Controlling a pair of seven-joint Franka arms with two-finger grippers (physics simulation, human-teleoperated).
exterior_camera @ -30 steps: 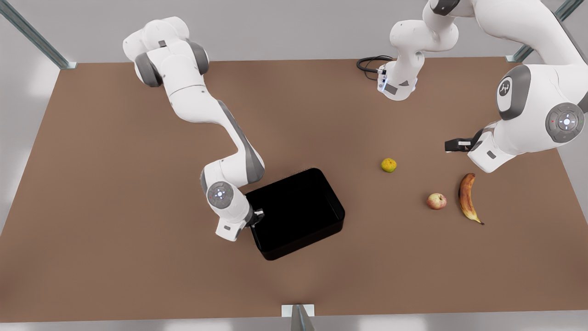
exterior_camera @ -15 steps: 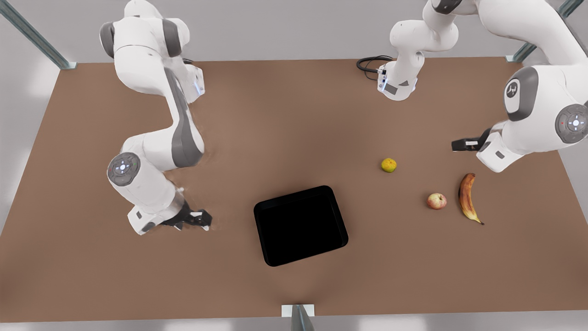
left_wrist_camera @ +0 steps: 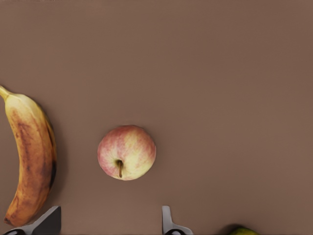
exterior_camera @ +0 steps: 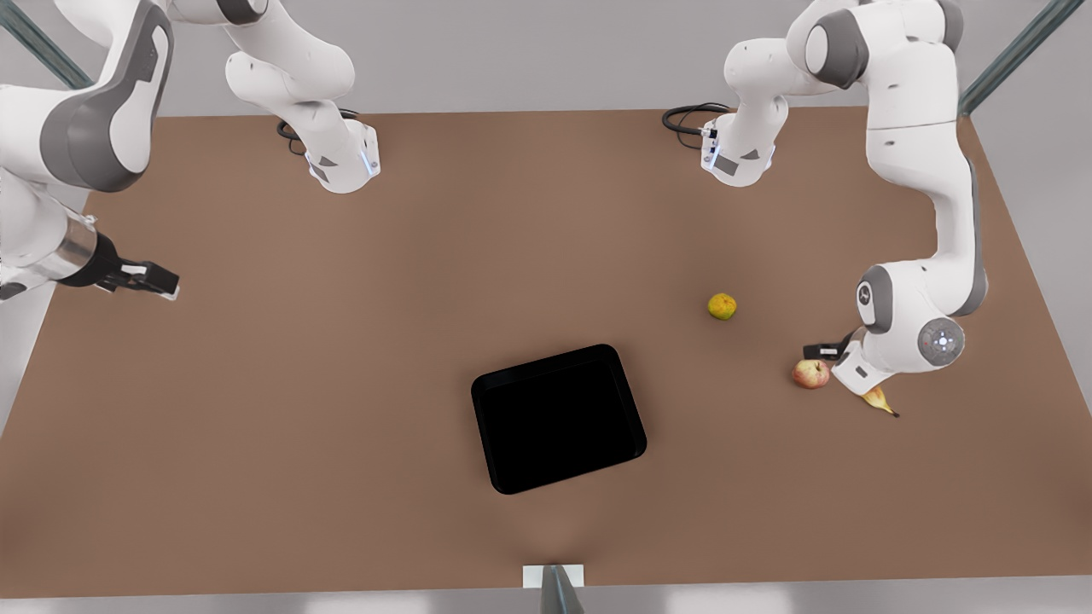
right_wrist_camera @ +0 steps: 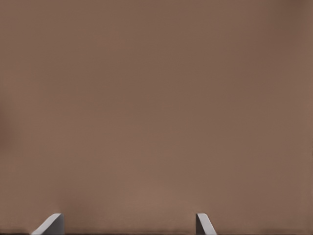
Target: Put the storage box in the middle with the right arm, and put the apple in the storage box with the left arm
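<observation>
You have two white arms, one storage box (exterior_camera: 559,418), and three fruits on the brown bench (exterior_camera: 341,409): one apple (exterior_camera: 810,373), one banana (exterior_camera: 879,400) and one small yellow-green fruit (exterior_camera: 722,306). You can read no writing or brand on any of them.

The storage box lies flat near the middle of the bench, toward the front view's lower edge, turned a little askew, with nothing touching it.

Your left end effector (exterior_camera: 821,350) is on the front view's right, hanging just over the apple. In the left wrist view its two fingertips (left_wrist_camera: 168,223) stand wide apart, wider than the apple (left_wrist_camera: 126,152), and grip nothing. The apple rests on the bench with its stem dimple up, the banana (left_wrist_camera: 29,156) just beside it and not touching. The arm's wrist covers most of the banana in the front view.

Your right end effector (exterior_camera: 152,280) is at the front view's far left edge, well apart from the box. Its fingertips (right_wrist_camera: 205,224) are spread wide over bare bench and carry nothing.
</observation>
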